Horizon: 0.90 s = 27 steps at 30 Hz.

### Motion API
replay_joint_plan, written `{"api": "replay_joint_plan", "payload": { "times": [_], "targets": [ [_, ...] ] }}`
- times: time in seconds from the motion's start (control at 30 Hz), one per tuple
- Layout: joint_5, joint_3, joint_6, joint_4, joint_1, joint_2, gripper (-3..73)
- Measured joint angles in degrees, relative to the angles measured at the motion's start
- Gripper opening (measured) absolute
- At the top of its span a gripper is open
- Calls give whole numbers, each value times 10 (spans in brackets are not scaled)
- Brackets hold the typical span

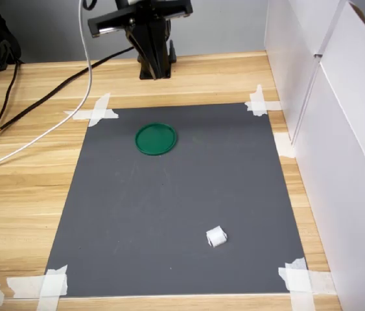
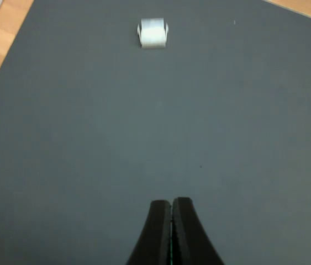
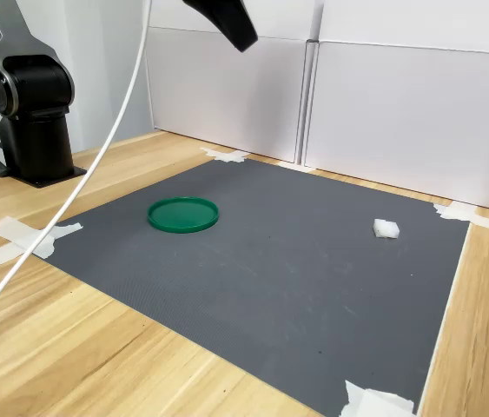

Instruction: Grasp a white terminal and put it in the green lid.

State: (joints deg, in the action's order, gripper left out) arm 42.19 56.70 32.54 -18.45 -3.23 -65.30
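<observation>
One terminal (image 1: 216, 238) sits alone on the gray mat (image 1: 169, 214), nr the mat's front-right part in the first exterior view, well apart from the lid (image 1: 156, 138). In the second exterior view the terminal (image 3: 386, 228) lies toward the right side of the mat (image 3: 270, 269), w/ the lid (image 3: 183, 214) off to the left; nothing is in the lid. Lid is flat, round, dark green, resting on the mat nr its far edge in the first exterior view, closer to the arm base (image 1: 154, 61).

Gripper (image 2: 172, 221) is clenched on nothing: wrist view shows the two black fingers (image 2: 158, 232) pressed together w/ only a thin seam btwn them. It hangs above bare mat (image 2: 144, 138); the terminal (image 2: 153, 33) shows ahead of the tips, not touching them. In the second exterior view only the gripper's dark tip (image 3: 231, 22) shows at the top edge, high over the mat, above the lid's side.

Mat is fixed to the wood table (image 1: 26, 194) by white tape (image 1: 98, 111) at the corners. White cable (image 1: 59, 123) & a black cable (image 1: 39, 97) run across the table on the first exterior view's left. White panels (image 3: 400, 113) stand along the mat's far side in the second exterior view.
</observation>
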Motion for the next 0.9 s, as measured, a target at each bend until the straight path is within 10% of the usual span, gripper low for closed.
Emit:
{"api": "replay_joint_plan", "payload": {
  "times": [0.67,0.9],
  "targets": [
    [92,167,197,-67,0,-165,-1],
    [157,234,222,-49,-2,-233,210]
  ]
}}
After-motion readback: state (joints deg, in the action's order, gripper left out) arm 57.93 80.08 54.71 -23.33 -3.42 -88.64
